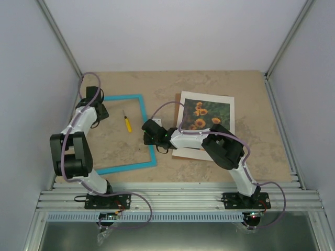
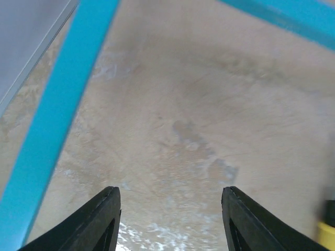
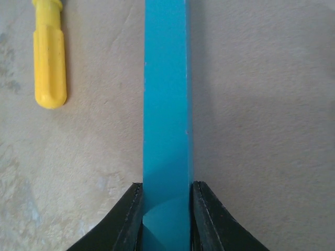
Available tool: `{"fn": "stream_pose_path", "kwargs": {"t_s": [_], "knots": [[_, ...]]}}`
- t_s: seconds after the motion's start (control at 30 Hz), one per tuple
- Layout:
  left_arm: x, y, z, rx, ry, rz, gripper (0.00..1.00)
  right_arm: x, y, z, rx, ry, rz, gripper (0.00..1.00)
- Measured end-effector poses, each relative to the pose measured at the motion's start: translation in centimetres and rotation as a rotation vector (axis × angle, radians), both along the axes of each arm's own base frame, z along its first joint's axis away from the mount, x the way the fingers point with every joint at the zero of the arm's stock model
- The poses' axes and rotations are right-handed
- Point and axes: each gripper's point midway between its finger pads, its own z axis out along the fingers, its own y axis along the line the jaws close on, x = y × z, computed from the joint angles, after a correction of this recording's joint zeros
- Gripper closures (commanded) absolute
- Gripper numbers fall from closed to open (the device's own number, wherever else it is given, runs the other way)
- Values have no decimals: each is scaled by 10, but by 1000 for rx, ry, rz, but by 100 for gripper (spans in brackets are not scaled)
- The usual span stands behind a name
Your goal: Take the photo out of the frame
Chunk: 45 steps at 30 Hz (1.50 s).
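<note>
The photo (image 1: pixel 207 116) lay face up on its mat (image 1: pixel 191 152) at the right of the table (image 1: pixel 251 94), well apart from the empty frame (image 1: pixel 125 168) at left. The right gripper (image 3: pixel 166 194) was clamped on the frame's right rail, near a screwdriver (image 3: pixel 49 63). The left gripper (image 2: pixel 170 209) hung by the frame's far left corner, jaws apart with nothing between them. The print looked thin, light and easily creased, probably best lifted by a bare edge. The frame looked stiff and light, best held by a rail.
</note>
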Motion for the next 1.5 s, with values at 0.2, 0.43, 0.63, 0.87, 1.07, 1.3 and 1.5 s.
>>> {"fn": "stream_pose_path", "kwargs": {"t_s": [0.2,0.43,0.63,0.87,1.07,1.3,1.5], "knots": [[9,-20,30,-103,-127,-46,41,2,-6,0,3,10,-87,67],[5,-54,47,-277,-229,-115,38,3,-9,5,24,14,-139,55],[-8,-115,65,-445,-338,-226,34,3,-21,43,28,-54,-104,47],[-32,-203,56,-615,-359,-401,33,5,-83,84,-23,-151,-90,41],[-50,-257,46,-699,-350,-508,32,13,-190,71,-102,-128,-196,31],[-68,-309,39,-778,-337,-619,29,5,-307,57,-139,-97,-352,22],[-88,-343,30,-811,-324,-684,28,5,-377,58,-122,-99,-494,15]]}}
